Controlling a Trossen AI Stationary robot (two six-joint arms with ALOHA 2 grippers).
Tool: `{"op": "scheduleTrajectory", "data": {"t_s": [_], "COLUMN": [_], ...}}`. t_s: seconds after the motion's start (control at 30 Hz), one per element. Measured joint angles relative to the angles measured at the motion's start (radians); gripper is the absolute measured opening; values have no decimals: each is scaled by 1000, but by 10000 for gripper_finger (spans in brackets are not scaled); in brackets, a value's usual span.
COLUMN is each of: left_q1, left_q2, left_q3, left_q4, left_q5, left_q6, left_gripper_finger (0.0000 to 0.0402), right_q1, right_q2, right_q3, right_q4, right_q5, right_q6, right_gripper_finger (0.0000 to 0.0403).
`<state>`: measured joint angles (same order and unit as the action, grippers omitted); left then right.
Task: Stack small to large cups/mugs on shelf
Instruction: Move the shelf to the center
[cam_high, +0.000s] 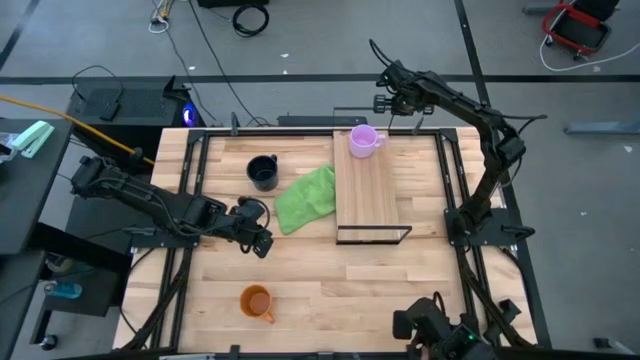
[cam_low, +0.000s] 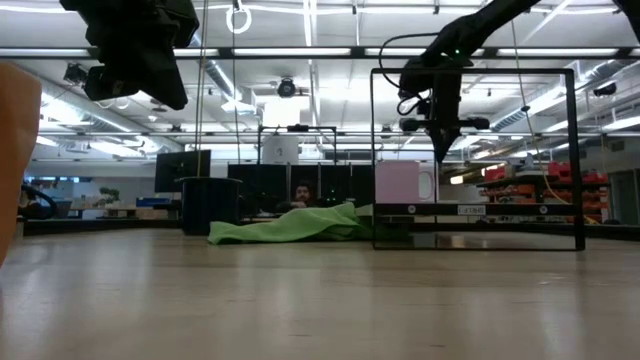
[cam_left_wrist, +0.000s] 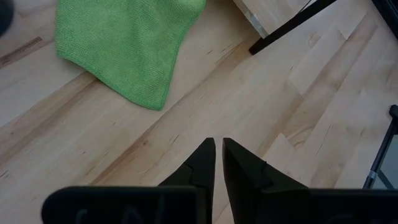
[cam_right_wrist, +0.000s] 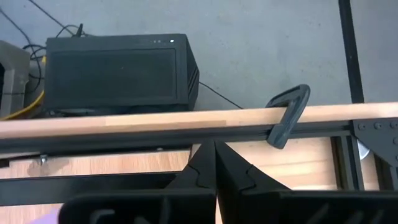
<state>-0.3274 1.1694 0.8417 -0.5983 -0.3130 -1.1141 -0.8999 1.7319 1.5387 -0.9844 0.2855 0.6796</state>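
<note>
On the shelf (cam_high: 372, 190), at twelve o'clock, sits only the purple mug (cam_high: 363, 140). Navy mug (cam_high: 263, 172) and orange mug (cam_high: 257, 301) remain on the table. Both the left gripper (cam_high: 262, 243) and right gripper (cam_high: 383, 103) are clenched, empty.

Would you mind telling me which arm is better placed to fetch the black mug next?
The left. Its hand hovers just in front of the black mug, beside the green cloth, while the right hand is beyond the purple mug on the shelf.

From my station: the purple mug (cam_high: 363, 140) stands upright at the far end of the shelf (cam_high: 368, 200), a long pale board with black wire ends. The navy mug (cam_high: 263, 173) sits left of it on the counter (cam_high: 330, 280); the orange mug (cam_high: 256, 301) stands alone near the front edge.
</note>
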Motion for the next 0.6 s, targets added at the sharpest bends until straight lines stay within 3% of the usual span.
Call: {"op": "scheduleTrajectory", "data": {"t_s": [0.33, 0.6], "left_q1": [0, 31], "left_q2": [0, 0], "left_q3": [0, 0], "left_q4": [-1, -1], "left_q5": [0, 0], "left_q6": [0, 25], "left_gripper_finger": [37, 37], "right_q1": [22, 240], "right_q2": [-110, -331], "right_q3": [-1, -3], "right_q4": [-111, -350], "right_q5": [-13, -8], "right_q6": [-11, 41], "right_gripper_finger": [0, 0]}}
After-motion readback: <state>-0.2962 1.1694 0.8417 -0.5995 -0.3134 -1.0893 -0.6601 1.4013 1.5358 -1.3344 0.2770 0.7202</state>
